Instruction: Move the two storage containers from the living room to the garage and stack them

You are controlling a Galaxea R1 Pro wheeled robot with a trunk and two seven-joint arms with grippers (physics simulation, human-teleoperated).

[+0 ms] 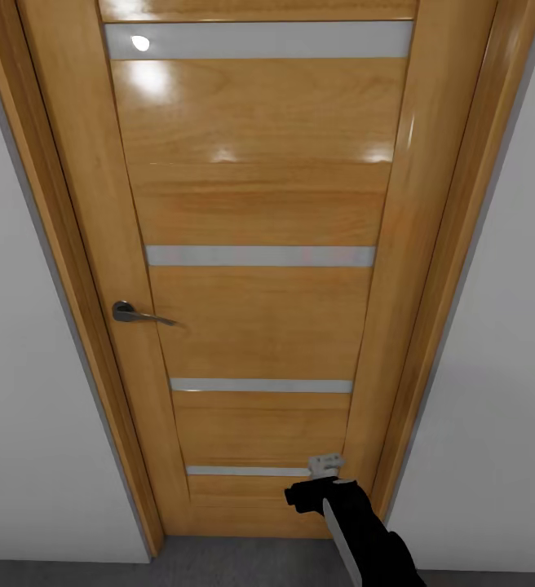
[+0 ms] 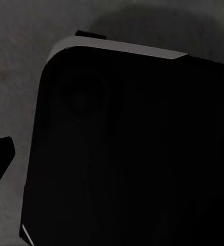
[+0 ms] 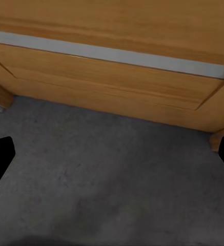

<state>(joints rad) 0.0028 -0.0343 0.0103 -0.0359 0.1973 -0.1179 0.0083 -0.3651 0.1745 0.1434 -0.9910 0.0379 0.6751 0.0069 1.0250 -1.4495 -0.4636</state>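
The two storage containers are out of view. I face a shut wooden door (image 1: 259, 310) with frosted glass strips and a metal lever handle (image 1: 137, 314) on its left side. My right gripper (image 1: 325, 466) hangs low by the door's bottom right corner. In the right wrist view its two dark fingertips (image 3: 0, 159) sit far apart at the picture's edges, open and empty, over the grey concrete floor (image 3: 112, 179). In the left wrist view one left fingertip (image 2: 0, 154) shows beside a dark part of my own body (image 2: 132, 154), with nothing held.
The wooden door frame (image 1: 72, 269) stands between white walls (image 1: 23, 424) on both sides. A strip of grey floor (image 1: 218, 562) lies at the door's foot. The door's lower panel (image 3: 112, 66) is close ahead of the right gripper.
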